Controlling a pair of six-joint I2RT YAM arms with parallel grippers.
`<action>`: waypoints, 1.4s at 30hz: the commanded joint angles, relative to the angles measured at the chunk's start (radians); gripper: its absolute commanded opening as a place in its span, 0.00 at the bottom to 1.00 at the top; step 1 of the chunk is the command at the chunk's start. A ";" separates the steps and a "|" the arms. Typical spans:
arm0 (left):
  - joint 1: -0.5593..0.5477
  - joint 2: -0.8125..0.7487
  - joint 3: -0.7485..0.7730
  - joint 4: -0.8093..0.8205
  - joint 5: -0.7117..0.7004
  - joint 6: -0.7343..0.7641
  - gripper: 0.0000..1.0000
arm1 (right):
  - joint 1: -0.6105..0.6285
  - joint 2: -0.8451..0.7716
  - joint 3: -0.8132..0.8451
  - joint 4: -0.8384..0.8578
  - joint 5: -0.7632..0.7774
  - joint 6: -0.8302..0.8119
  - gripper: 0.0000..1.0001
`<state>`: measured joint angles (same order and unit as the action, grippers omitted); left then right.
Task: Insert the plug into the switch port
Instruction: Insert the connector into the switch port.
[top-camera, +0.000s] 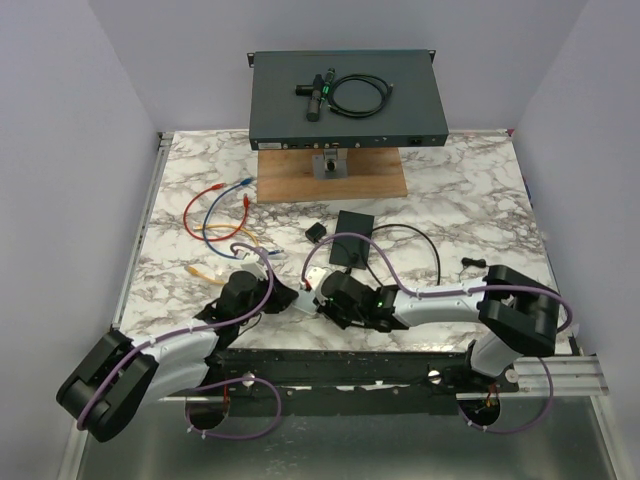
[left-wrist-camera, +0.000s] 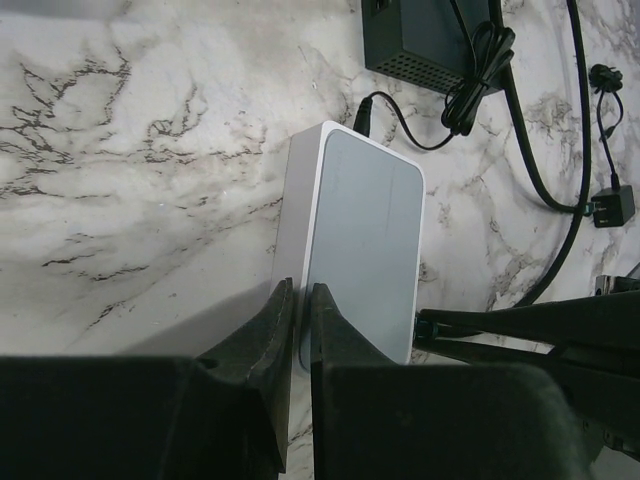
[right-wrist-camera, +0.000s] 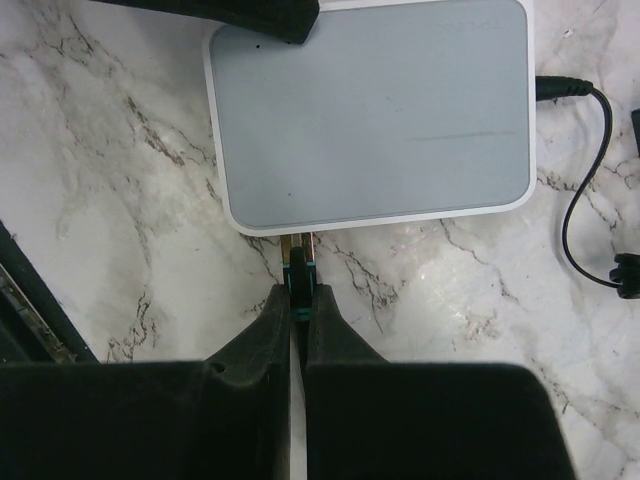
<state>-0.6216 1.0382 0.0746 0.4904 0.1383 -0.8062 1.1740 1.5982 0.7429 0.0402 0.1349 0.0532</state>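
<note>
The switch (right-wrist-camera: 370, 110) is a small white box with a grey top, lying flat on the marble table (top-camera: 470, 190); it shows in the left wrist view too (left-wrist-camera: 365, 240). My left gripper (left-wrist-camera: 298, 305) is shut on the switch's top near its left edge, pinning it. My right gripper (right-wrist-camera: 300, 300) is shut on the plug (right-wrist-camera: 300, 270), which has a teal boot and a clear tip. The tip meets the switch's side face just under its lid; the port itself is hidden. In the top view both grippers (top-camera: 290, 298) (top-camera: 328, 300) meet at the switch (top-camera: 316, 272).
A black power brick (top-camera: 354, 225) with its coiled lead lies just beyond the switch, and a black cord (right-wrist-camera: 580, 190) enters the switch's far side. Red, blue and yellow cables (top-camera: 215, 215) lie at the left. A large rack unit (top-camera: 345, 95) stands on a wooden board (top-camera: 330, 185) at the back.
</note>
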 joint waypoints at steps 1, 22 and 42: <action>-0.094 0.022 -0.041 -0.068 0.276 -0.071 0.00 | -0.056 0.059 0.128 0.310 0.031 -0.030 0.01; -0.102 -0.217 -0.022 -0.330 0.126 -0.055 0.09 | -0.072 -0.030 0.073 0.057 -0.182 -0.212 0.01; -0.097 -0.445 0.117 -0.709 -0.199 -0.098 0.68 | -0.072 -0.076 0.038 -0.172 -0.253 -0.252 0.01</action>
<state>-0.7158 0.6262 0.1398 -0.0868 0.0502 -0.8898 1.1103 1.5433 0.7712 -0.0887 -0.0998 -0.1726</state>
